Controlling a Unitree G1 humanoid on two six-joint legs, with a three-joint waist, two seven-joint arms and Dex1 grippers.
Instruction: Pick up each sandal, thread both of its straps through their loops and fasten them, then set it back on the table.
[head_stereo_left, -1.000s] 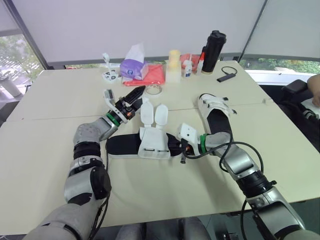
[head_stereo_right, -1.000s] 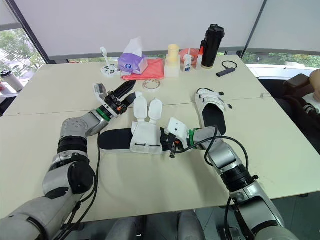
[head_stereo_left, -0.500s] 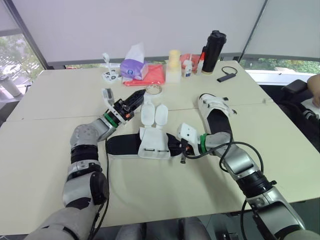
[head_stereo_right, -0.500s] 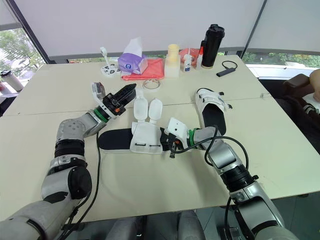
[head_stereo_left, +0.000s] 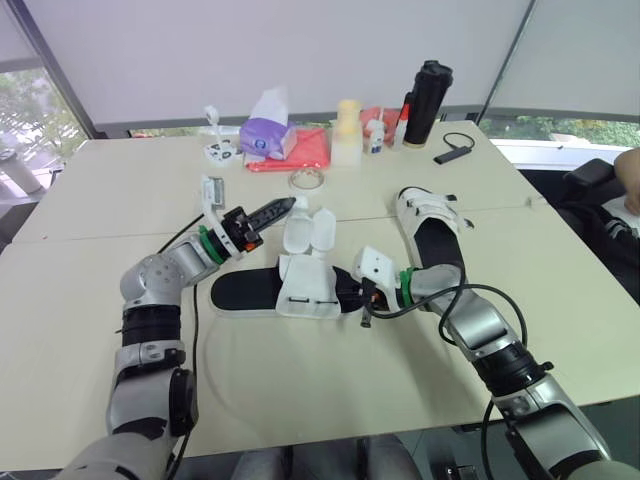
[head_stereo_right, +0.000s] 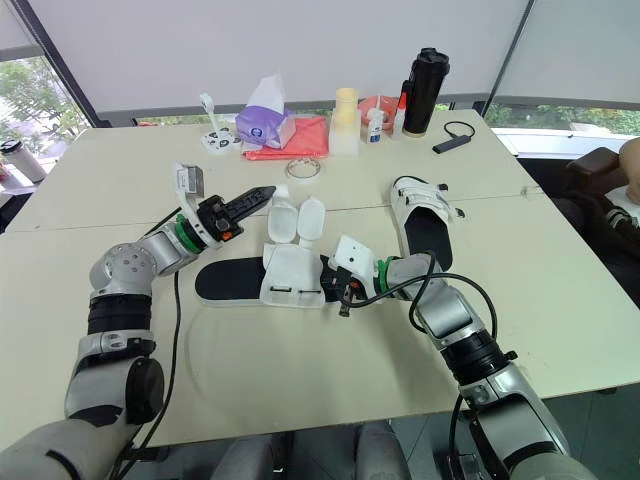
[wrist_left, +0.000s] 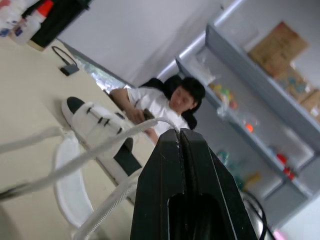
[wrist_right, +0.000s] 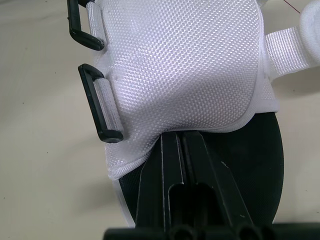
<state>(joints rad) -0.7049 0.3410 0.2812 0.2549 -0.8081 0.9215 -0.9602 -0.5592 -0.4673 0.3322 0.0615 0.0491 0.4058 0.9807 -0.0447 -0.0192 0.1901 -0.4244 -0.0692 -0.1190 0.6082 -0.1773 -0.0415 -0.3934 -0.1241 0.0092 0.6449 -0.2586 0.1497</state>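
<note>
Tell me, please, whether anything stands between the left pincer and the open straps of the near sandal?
Nothing visible does: the left pincer, shut, points at the open straps with no object between them.

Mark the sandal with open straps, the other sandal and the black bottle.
sandal with open straps (head_stereo_left: 306, 288): left eye view, on its white upper.
other sandal (head_stereo_left: 428, 212): left eye view, on its white straps.
black bottle (head_stereo_left: 426, 106): left eye view, middle of its body.

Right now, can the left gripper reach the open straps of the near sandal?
Probably yes. The shut left gripper points at the straps from close by, with nothing between them. The right gripper sits at the right end of the sandal, clear of that path.
</note>
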